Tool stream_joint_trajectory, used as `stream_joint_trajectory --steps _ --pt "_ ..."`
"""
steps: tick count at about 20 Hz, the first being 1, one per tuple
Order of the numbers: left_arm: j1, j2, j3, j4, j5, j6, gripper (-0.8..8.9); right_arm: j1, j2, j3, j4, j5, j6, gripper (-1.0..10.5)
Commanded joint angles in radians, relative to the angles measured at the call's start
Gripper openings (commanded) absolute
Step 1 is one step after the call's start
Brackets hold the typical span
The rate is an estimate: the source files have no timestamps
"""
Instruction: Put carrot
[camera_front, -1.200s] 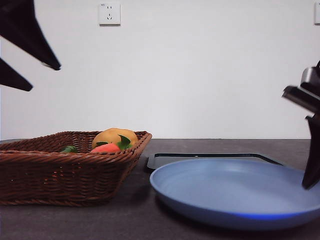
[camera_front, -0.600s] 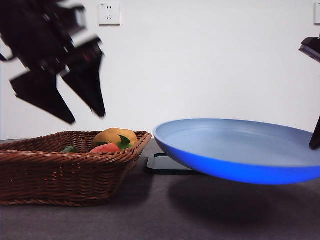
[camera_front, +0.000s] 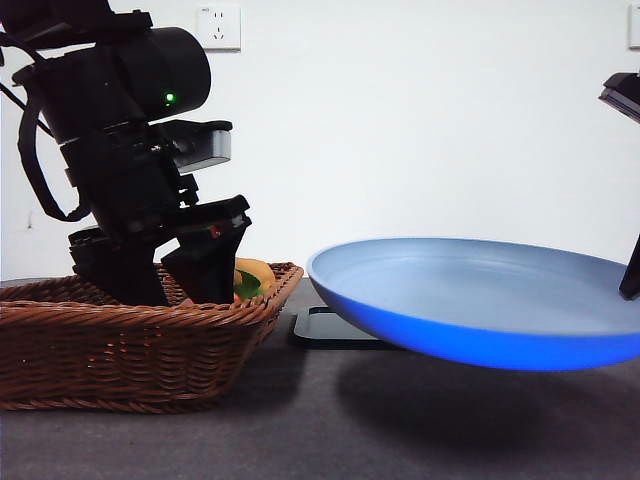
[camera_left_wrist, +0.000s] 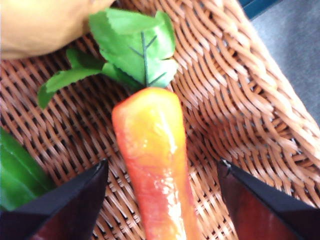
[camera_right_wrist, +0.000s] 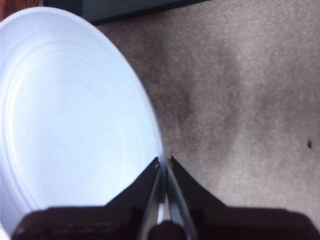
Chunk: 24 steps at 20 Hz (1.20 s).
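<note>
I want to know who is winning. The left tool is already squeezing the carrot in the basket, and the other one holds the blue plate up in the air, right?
Not quite. The left tool is open, its jaws either side of the carrot in the basket, not squeezing it; the left wrist view shows the gaps. The right tool does hold the blue plate up.

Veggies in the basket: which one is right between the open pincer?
The carrot: long and orange-red, it lies between the left pincer's open jaws. The yellow-brown potato sits off past its green leaves.
</note>
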Motion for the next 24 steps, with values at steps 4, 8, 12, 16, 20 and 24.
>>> stream_joint_trajectory --steps 4,8,12,16,20,24 --pt "-0.01 0.016 0.015 -0.02 -0.002 0.043 1.53 0.002 0.004 0.013 0.01 -0.003 0.006 0.0" --pt "-0.009 0.014 0.015 -0.021 -0.001 0.043 1.25 0.002 0.004 0.013 0.01 -0.003 0.006 0.0" --pt "-0.008 0.001 0.016 -0.032 -0.001 0.039 1.25 0.002 0.004 0.013 0.015 -0.003 -0.003 0.0" --pt "-0.008 0.0 0.016 -0.034 -0.001 0.039 0.74 0.002 0.004 0.013 0.017 -0.003 -0.003 0.0" --pt "-0.002 -0.066 0.016 -0.09 -0.003 0.038 0.75 0.002 0.004 0.013 0.017 -0.003 -0.003 0.0" --pt "-0.002 -0.247 0.016 -0.101 0.0 0.023 0.75 0.002 0.004 0.013 0.017 -0.003 -0.002 0.0"
